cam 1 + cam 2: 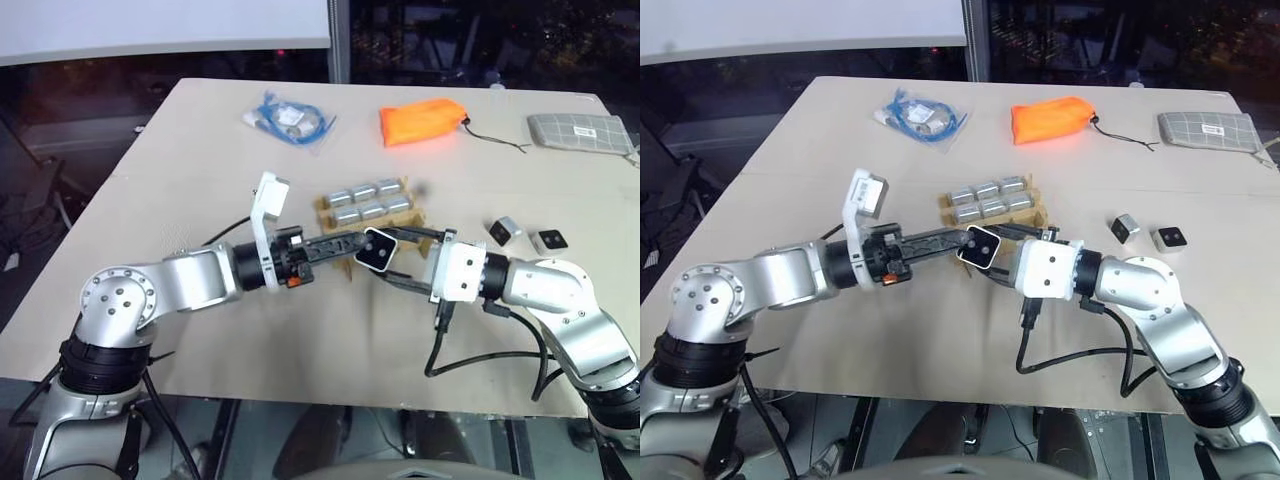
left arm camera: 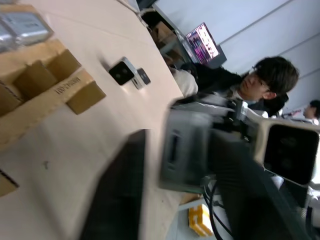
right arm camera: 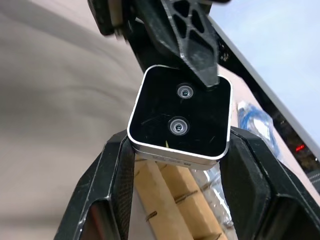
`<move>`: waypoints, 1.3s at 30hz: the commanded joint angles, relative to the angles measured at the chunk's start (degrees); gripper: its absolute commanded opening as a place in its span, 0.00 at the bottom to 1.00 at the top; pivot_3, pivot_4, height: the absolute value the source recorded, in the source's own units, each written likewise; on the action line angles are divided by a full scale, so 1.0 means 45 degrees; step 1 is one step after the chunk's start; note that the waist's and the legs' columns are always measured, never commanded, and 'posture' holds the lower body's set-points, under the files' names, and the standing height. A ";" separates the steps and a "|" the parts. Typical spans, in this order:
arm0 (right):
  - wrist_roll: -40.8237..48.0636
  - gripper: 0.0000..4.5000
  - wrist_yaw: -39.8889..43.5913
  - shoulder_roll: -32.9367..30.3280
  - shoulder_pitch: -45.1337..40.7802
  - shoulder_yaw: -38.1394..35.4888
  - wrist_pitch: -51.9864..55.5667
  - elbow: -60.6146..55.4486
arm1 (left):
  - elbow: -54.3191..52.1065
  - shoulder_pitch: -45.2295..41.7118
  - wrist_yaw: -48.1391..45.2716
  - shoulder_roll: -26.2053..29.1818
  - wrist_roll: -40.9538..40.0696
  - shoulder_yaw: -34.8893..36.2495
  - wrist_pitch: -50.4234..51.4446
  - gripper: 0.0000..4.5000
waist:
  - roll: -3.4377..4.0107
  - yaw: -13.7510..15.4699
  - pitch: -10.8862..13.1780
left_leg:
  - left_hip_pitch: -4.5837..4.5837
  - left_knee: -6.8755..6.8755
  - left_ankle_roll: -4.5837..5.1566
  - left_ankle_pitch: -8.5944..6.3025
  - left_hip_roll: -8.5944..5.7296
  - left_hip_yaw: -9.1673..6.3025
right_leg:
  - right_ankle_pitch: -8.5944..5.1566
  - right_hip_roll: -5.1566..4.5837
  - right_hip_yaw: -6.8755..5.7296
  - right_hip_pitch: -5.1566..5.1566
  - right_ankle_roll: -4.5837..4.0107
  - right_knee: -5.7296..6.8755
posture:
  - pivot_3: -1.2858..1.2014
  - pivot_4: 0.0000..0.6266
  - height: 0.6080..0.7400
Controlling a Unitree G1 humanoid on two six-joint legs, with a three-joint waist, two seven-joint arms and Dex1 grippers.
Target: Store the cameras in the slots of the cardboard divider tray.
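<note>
Nearest the robot, the two claws meet above the bare front of the table point(image 1: 300, 340), just in front of the cardboard divider tray point(image 1: 372, 213). A camera point(image 1: 378, 250) hangs in the air between them, its black lens face turned towards the robot. The right claw point(image 3: 175, 165) has its fingers set against the camera's two opposite sides; the left claw point(image 1: 352, 243) reaches in from the other side with its fingers drawn together, and one tip lies on the black face near the upper lens. Whether the left claw truly pinches the block cannot be told. Judged from this, the step is a handover or a re-grip, meant to turn the block so that it can enter a slot end first.

Beyond the claws, the tray's two far rows hold six silver-grey cameras, while the near row looks free. To the robot's right of the tray, two loose cameras point(image 1: 528, 235) lie on the table awaiting storage.

Farthest off lie a bagged blue cable point(image 1: 290, 119), an orange pouch point(image 1: 422, 122) and a grey checked pouch point(image 1: 580, 131), none in the way.
</note>
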 commanded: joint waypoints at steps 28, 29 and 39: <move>0.6983 0.99 -0.1832 -0.0525 0.5055 -0.7238 0.4318 -0.4591 | 0.6794 -0.5778 -1.2732 -0.0929 1.6409 -0.3973 -0.3935 0.14 | -0.0017 0.0010 0.0009 | -0.0022 -0.0022 0.0007 -0.0002 -0.0023 0.0002 | 0.0000 -0.0013 0.0009 -0.0015 0.0001 -0.0002 | 0.52 0.24 1.00; 0.7002 0.99 -0.1913 -0.0549 0.5230 -0.7312 0.4286 -0.4682 | 0.7207 -0.5961 -1.3026 -0.1074 1.6904 -0.4113 -0.4220 0.14 | -0.0017 0.0009 0.0009 | -0.0024 -0.0022 0.0007 -0.0002 -0.0023 -0.0003 | 0.0000 -0.0012 0.0001 -0.0014 0.0001 -0.0005 | 0.52 0.24 1.00; 0.6673 0.99 -0.2310 -0.0551 0.6148 -0.7290 0.3906 -0.5025 | 0.9124 -0.6787 -1.5398 -0.1768 1.9810 -0.4547 -0.5681 0.14 | -0.0029 -0.0023 0.0015 | -0.0025 -0.0015 0.0012 -0.0003 -0.0028 -0.0005 | 0.0000 -0.0016 -0.0001 -0.0008 0.0005 -0.0002 | 0.52 0.24 1.00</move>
